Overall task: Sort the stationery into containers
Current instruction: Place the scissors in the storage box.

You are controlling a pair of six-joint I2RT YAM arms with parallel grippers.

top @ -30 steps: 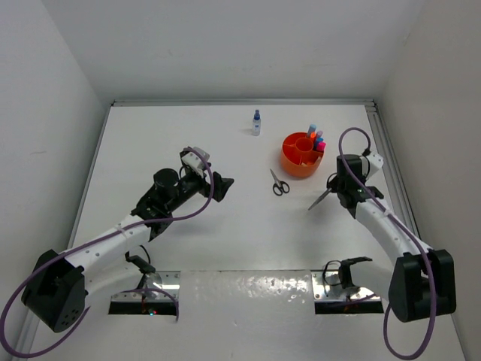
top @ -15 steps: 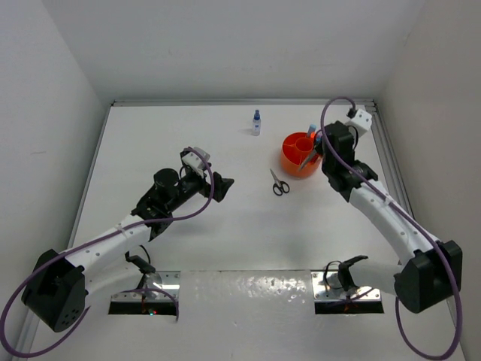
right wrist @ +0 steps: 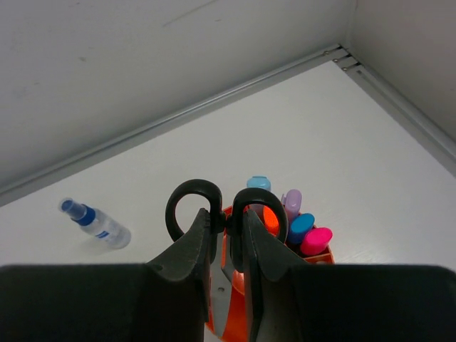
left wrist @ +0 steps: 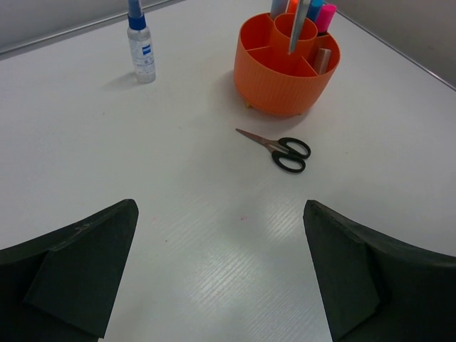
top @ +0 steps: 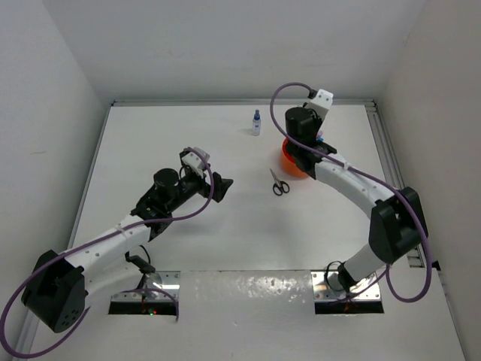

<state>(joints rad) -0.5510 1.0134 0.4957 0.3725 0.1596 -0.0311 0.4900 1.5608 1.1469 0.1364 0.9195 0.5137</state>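
Observation:
The round orange tub (left wrist: 285,68) stands at the back right, largely covered by my right arm in the top view (top: 288,162). My right gripper (right wrist: 225,214) hangs over the tub (right wrist: 317,258), shut on the black handles of a pair of scissors (right wrist: 171,208). Their blade (left wrist: 296,25) points down in front of the central cup. Markers with blue, lilac and pink caps (right wrist: 303,231) stand in the tub. A second pair of scissors (top: 279,183) lies on the table just left of the tub. My left gripper (left wrist: 219,206) is open and holds nothing, well short of those scissors (left wrist: 278,148).
A small blue-capped bottle (top: 256,122) stands upright at the back, left of the tub, also seen in the left wrist view (left wrist: 140,46) and the right wrist view (right wrist: 96,224). White walls enclose the table on three sides, with a metal rail (top: 383,143) along the right edge.
My right arm swung from the right of the tub up and over it, carrying the scissors, whose blade now points down into it. The left arm has not moved.

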